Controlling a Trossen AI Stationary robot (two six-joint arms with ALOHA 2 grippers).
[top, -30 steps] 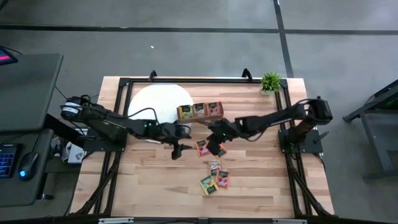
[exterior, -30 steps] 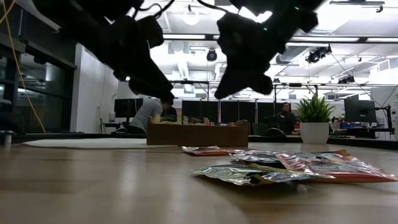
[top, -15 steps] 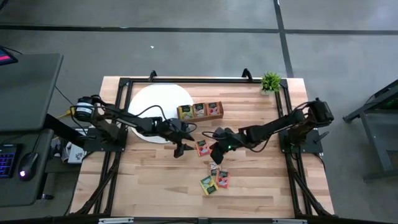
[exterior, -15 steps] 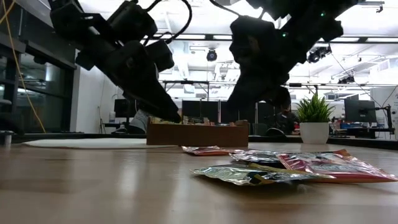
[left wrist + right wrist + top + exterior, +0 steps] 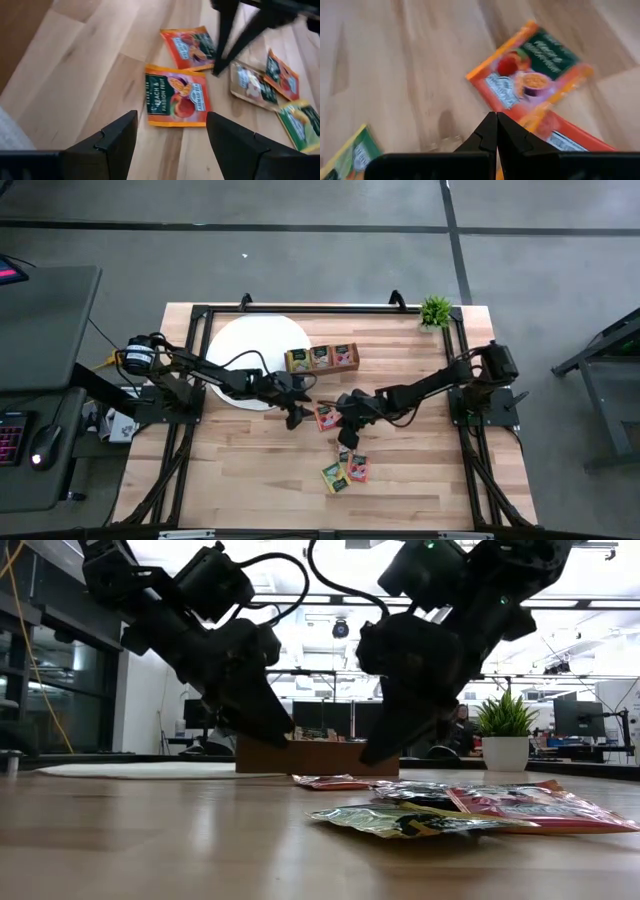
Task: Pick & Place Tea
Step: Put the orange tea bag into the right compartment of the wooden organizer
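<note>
One tea packet [image 5: 176, 101] lies ahead of left claw [image 5: 167, 142].

glossy foil-like tea packets [image 5: 176, 101], pale smooth wooden table [image 5: 420, 480], matt dark plastic end effector fingers [image 5: 110, 142]

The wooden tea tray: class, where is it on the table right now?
In the high view, the wooden tray sits toward the table's far edge, touching the white round mat, beyond both grippers.

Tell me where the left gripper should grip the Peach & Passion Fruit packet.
The Peach & Passion Fruit packet lies flat on the table, so it is probably best taken from above at its bare edge facing the open left gripper, away from the right gripper.
</note>
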